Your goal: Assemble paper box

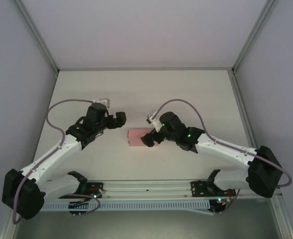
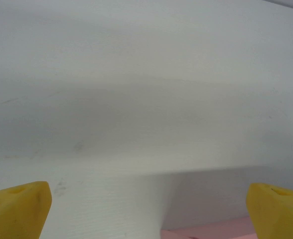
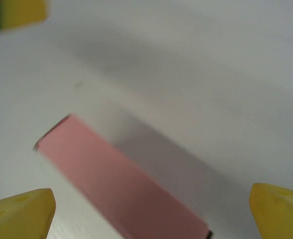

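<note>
Box (image 1: 135, 137) on the table (image 1: 136, 89), right end hidden behind the right gripper (image 1: 147, 140); blurred from that wrist, cropped to a corner from the left; left gripper (image 1: 119, 119) nearby; both claws gape wide, empty.

Pink paper box (image 1: 135, 138), yellow fingertips (image 3: 22, 209), white table (image 1: 136, 89).

The left arm (image 1: 57, 154) and right arm (image 1: 226, 149), white with black wrists, reached inward from the near corners with elbows bent outward. The left end effector (image 1: 118, 119) faced right; the right end effector (image 1: 148, 140) faced left, angled downward. Both had yellow fingertips (image 2: 18, 205) spread wide apart.
</note>
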Tool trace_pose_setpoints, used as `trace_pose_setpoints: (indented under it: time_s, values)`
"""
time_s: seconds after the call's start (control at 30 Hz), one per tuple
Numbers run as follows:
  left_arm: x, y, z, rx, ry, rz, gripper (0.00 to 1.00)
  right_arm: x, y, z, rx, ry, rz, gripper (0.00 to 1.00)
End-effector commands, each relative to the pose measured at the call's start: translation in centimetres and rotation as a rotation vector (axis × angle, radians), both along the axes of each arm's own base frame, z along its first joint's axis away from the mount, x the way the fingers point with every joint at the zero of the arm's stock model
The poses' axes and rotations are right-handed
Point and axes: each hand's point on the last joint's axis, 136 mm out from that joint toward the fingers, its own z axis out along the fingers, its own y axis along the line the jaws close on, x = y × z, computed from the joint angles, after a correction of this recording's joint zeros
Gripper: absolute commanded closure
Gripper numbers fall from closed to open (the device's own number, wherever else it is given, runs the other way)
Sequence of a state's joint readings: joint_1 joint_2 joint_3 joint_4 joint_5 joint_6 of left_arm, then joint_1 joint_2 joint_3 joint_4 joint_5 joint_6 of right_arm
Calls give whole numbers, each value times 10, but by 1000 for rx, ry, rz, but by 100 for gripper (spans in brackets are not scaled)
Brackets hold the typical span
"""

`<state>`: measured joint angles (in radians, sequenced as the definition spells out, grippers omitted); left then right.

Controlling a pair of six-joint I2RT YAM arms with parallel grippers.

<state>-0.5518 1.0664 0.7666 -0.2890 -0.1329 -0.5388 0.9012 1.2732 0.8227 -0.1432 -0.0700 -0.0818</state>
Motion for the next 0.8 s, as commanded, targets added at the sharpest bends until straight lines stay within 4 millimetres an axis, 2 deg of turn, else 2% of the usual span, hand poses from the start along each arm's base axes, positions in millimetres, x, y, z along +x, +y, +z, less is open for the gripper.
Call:
trace_pose_setpoints:
  time_s: [0.0,0.13,0.2,0.33,0.43,0.5,0.63,0.7,0.77]
  values:
    - [-7,24,-14,61,30,55,0,-22,13,-7,-182,-125,399,0]
    - [-11,28,-21,59,39,64,0,-12,19,-20,-308,-88,462,0]
    - [-12,29,-21,64,40,65,0,-11,21,-32,-364,-50,502,1]
    - [-11,31,-19,64,38,70,0,-9,15,-56,-487,47,526,16]
    - [-11,30,-18,62,34,67,0,-2,12,-67,-547,63,511,28]
    - [-12,30,-17,60,32,67,0,-1,11,-69,-566,78,513,37]
    - [-12,32,-11,57,13,66,0,1,9,-64,-583,75,499,65]
    - [-12,32,-8,53,3,65,0,12,7,-57,-597,23,434,70]
    - [-13,32,-8,51,0,68,0,40,5,-43,-621,-127,293,71]
